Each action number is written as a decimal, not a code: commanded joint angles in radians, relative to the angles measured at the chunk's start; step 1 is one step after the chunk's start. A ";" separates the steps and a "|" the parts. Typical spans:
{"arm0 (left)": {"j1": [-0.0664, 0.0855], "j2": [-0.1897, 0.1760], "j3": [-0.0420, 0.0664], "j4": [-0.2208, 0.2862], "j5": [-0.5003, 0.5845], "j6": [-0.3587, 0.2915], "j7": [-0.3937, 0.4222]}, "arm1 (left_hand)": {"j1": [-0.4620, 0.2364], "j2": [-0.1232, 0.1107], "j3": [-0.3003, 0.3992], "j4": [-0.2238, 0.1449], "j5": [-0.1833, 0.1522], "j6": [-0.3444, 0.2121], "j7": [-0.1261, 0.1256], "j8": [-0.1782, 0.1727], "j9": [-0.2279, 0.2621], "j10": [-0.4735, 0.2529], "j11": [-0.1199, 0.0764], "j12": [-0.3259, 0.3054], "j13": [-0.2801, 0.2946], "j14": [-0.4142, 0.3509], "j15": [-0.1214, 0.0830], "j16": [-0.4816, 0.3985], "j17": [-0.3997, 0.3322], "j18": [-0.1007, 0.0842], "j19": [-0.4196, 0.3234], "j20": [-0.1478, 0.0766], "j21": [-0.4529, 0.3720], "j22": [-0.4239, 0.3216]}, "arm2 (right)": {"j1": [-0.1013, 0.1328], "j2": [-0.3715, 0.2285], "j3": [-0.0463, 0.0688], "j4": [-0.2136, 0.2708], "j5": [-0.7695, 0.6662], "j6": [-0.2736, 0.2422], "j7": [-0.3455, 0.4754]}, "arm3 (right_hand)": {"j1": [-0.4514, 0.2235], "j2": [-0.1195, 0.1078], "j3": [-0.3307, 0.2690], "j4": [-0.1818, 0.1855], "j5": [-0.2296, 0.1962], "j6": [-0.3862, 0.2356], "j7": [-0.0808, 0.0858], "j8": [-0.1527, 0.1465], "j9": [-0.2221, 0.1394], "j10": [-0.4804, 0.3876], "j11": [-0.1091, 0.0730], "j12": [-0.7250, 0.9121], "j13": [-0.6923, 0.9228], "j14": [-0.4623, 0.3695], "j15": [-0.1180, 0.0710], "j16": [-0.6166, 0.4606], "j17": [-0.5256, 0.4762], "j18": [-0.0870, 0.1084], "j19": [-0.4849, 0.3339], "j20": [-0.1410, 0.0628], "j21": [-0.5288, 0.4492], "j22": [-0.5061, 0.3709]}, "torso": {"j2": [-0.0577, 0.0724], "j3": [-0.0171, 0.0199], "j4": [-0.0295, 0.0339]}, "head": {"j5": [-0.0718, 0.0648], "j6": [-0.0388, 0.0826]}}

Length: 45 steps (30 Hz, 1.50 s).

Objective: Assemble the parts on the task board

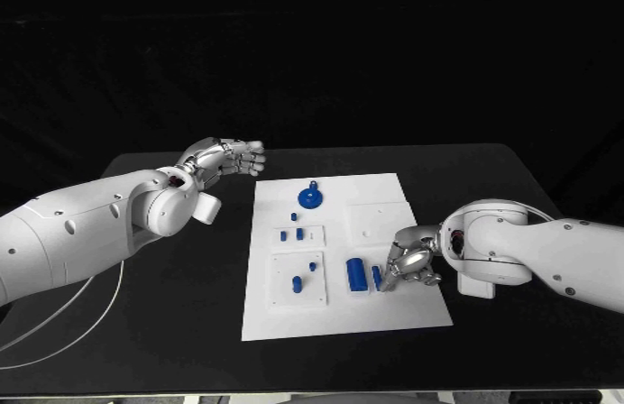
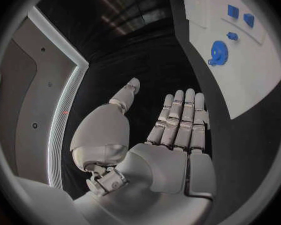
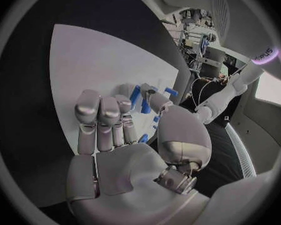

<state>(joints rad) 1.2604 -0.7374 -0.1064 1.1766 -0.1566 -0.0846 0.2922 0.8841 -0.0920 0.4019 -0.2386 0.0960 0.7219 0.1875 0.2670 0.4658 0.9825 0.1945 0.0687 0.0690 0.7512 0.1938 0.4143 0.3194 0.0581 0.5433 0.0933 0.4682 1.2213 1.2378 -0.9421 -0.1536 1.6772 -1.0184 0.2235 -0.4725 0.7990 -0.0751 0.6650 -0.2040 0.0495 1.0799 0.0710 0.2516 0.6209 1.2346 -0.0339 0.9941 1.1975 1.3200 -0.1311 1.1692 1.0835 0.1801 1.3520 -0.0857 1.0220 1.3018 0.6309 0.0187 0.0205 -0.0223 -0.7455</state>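
Note:
The white task board (image 1: pixel 390 197) lies in the middle of the black table. On it sit a blue gear (image 1: pixel 311 197), several small blue pegs (image 1: pixel 299 234), a thick blue cylinder (image 1: pixel 355 273) and a thin blue bar (image 1: pixel 377 276). My right hand (image 1: pixel 409 260) is well above the board's right side, fingers curled down. In the right wrist view, blue pieces (image 3: pixel 143 138) peek out between my right hand's (image 3: pixel 122 130) fingers and thumb; a grip is not plain. My left hand (image 1: pixel 228 159) hovers off the board's far left corner, fingers straight (image 2: pixel 178 125) and holding nothing.
The left wrist view shows the board (image 2: pixel 253 80) with the gear (image 2: pixel 218 51) and two blue blocks (image 2: pixel 240 15) beyond my left hand. Bare black table surrounds the board. A white cable (image 1: pixel 78 318) loops on the table at the near left.

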 commanded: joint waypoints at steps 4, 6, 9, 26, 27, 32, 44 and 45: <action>0.000 0.001 0.000 0.001 0.005 0.014 0.006 | -0.009 0.000 -0.001 0.006 -0.001 -0.006 0.026 0.007 0.000 0.006 0.002 -0.001 0.000 0.006 0.001 -0.003 0.001 0.019 0.004 0.000 -0.005 0.002 | -0.001 0.010 0.000 -0.008 -0.049 0.003 -0.014 | 0.027 0.009 0.033 -0.002 0.000 0.009 0.002 0.001 -0.001 0.004 -0.004 -0.004 0.003 0.002 -0.005 0.005 0.000 0.082 -0.003 0.002 -0.003 0.001 | 0.000 -0.0003 0.0010 | -0.001 -0.002; 0.000 0.001 0.000 0.001 0.005 0.014 0.007 | -0.009 0.000 -0.001 0.006 -0.001 -0.006 0.026 0.007 0.000 0.006 0.002 -0.001 0.000 0.006 0.001 -0.003 0.001 0.019 0.004 0.000 -0.005 0.002 | -0.001 0.012 0.000 -0.009 -0.052 0.004 -0.015 | 0.027 0.009 0.033 -0.002 0.000 0.009 0.002 0.001 -0.001 0.004 -0.004 -0.004 0.003 0.002 -0.005 0.005 0.000 0.082 -0.003 0.002 -0.003 0.001 | 0.000 -0.0004 0.0008 | -0.001 -0.001; 0.000 0.001 0.000 0.002 0.005 0.014 0.006 | -0.009 0.000 -0.001 0.006 -0.001 -0.006 0.026 0.007 0.000 0.006 0.002 -0.001 0.000 0.006 0.001 -0.003 0.001 0.019 0.004 0.000 -0.005 0.002 | -0.001 0.016 0.000 -0.011 -0.059 0.003 -0.015 | 0.028 0.009 0.036 -0.003 0.000 0.009 0.002 0.001 -0.001 0.004 -0.004 -0.004 0.003 0.002 -0.005 0.005 0.000 0.082 -0.003 0.002 -0.003 0.001 | 0.000 -0.0008 0.0008 | -0.001 -0.002; 0.000 0.000 0.000 0.002 0.005 0.013 0.006 | -0.008 0.001 -0.001 0.006 -0.001 -0.006 0.026 0.007 0.000 0.006 0.002 -0.001 0.000 0.006 0.001 -0.003 0.001 0.019 0.004 0.000 -0.005 0.003 | -0.013 0.031 -0.001 -0.029 -0.071 0.005 -0.048 | 0.035 0.006 0.046 -0.010 -0.001 0.009 0.003 0.001 -0.001 0.005 -0.003 -0.004 0.003 0.002 -0.004 0.006 0.000 0.082 -0.002 0.002 -0.001 0.002 | 0.000 0.0001 0.0005 | 0.000 -0.003; 0.000 0.000 0.000 0.002 0.005 0.014 0.006 | -0.008 0.001 -0.001 0.006 -0.001 -0.006 0.026 0.007 0.000 0.006 0.002 -0.001 0.000 0.006 0.001 -0.003 0.001 0.019 0.004 0.000 -0.005 0.003 | -0.014 0.032 -0.001 -0.030 -0.068 0.006 -0.053 | 0.035 0.006 0.046 -0.010 -0.001 0.009 0.003 0.001 -0.001 0.005 -0.003 -0.004 0.003 0.002 -0.004 0.006 0.000 0.082 -0.002 0.002 0.000 0.002 | 0.000 0.0001 0.0005 | 0.000 -0.003; 0.000 0.001 0.000 0.002 0.005 0.013 0.006 | -0.008 0.001 -0.001 0.007 -0.001 -0.006 0.026 0.007 0.000 0.006 0.002 -0.001 0.000 0.006 0.001 -0.003 0.001 0.019 0.004 0.000 -0.005 0.003 | -0.019 0.038 -0.001 -0.036 -0.068 0.002 -0.065 | 0.034 0.005 0.046 -0.010 -0.001 0.009 0.003 0.001 -0.001 0.005 -0.003 -0.004 0.004 0.002 -0.004 0.006 0.000 0.082 -0.002 0.003 0.000 0.003 | 0.000 0.0005 0.0006 | 0.000 -0.003; 0.000 0.001 0.000 0.001 0.005 0.013 0.007 | -0.008 0.001 0.000 0.007 -0.001 -0.006 0.026 0.007 0.000 0.006 0.002 -0.001 0.000 0.006 0.001 -0.003 0.002 0.019 0.004 0.000 -0.006 0.003 | -0.020 0.030 -0.001 -0.034 -0.066 -0.003 -0.056 | 0.022 -0.003 0.041 -0.008 -0.001 0.009 0.004 0.001 -0.001 0.006 -0.002 -0.004 0.004 0.002 -0.003 0.006 0.000 0.082 -0.002 0.005 0.001 0.003 | 0.000 0.0002 0.0004 | 0.000 0.000; 0.000 0.000 0.000 0.001 0.005 0.013 0.007 | -0.008 0.001 0.000 0.007 -0.001 -0.006 0.026 0.007 0.000 0.006 0.002 -0.001 0.000 0.006 0.001 -0.003 0.002 0.019 0.004 0.000 -0.006 0.003 | -0.020 0.028 -0.001 -0.034 -0.066 -0.008 -0.054 | 0.020 -0.006 0.040 -0.008 -0.001 0.009 0.004 0.001 -0.001 0.006 -0.002 -0.004 0.004 0.002 -0.003 0.006 0.000 0.082 -0.002 0.005 0.001 0.003 | 0.000 0.0001 0.0006 | 0.000 0.000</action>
<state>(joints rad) 1.2603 -0.7381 -0.1070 1.1769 -0.1565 -0.0840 0.2912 0.8841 -0.0920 0.4019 -0.2386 0.0960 0.7219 0.1876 0.2703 0.4658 0.9825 0.1945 0.0687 0.0690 0.7512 0.1938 0.4142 0.3199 0.0616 0.5433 0.0933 0.4682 1.2239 1.2261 -0.9091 -0.1477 1.6501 -1.0582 0.2152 -0.4982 0.8204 -0.0774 0.7091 -0.2088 0.0465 1.0962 0.0708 0.2544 0.6278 1.2347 -0.0340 0.9942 1.1999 1.3217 -0.1294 1.1691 1.0837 0.1895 1.3521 -0.0854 1.0220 1.3038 0.6308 0.0189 0.0203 -0.0221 -0.7461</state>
